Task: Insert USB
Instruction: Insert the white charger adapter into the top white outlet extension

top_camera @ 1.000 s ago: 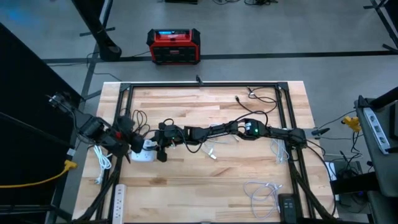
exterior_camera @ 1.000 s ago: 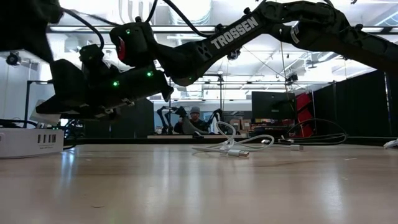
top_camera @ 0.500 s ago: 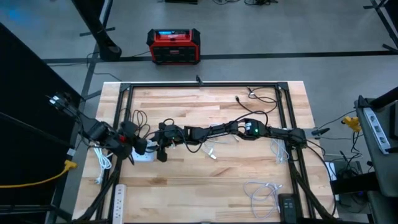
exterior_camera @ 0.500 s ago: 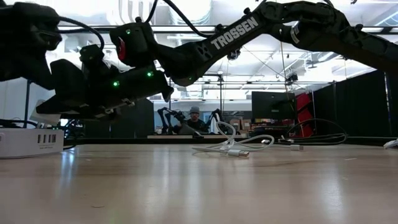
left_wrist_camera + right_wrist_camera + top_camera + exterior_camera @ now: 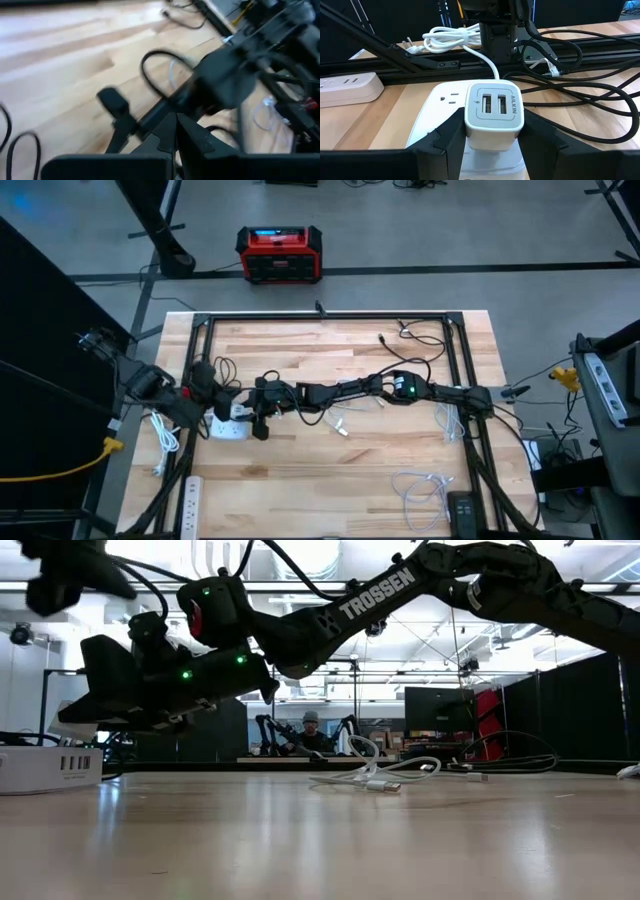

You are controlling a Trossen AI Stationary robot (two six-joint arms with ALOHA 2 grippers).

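White and square with rounded corners, the USB charger (image 5: 494,118) has a grey face plate holding two upright ports side by side, a small lightning mark to one side of them and the brand word AILKIN on the other. It sits plugged onto a white power strip (image 5: 438,115) that lies on the wooden table (image 5: 350,465) near its left edge, and a free outlet shows on the strip just beside the charger.

The right gripper (image 5: 492,131) reaches across the table to it, and its two dark fingers (image 5: 451,135) press against the charger's two sides, grasping it. In the low view this gripper (image 5: 120,710) hangs just above the table, beside a white box with a row of slots (image 5: 45,769).

The left gripper (image 5: 212,393) is close by on the far side of the strip, over a tangle of black cable (image 5: 222,368); its fingers (image 5: 172,137) are clenched together with nothing between them.

A white cable with a metal plug (image 5: 375,780) lies loose near the middle of the table. A second white strip (image 5: 347,89) lies in front of the black frame rail (image 5: 435,63), and a coiled white cord (image 5: 452,37) rests behind it.
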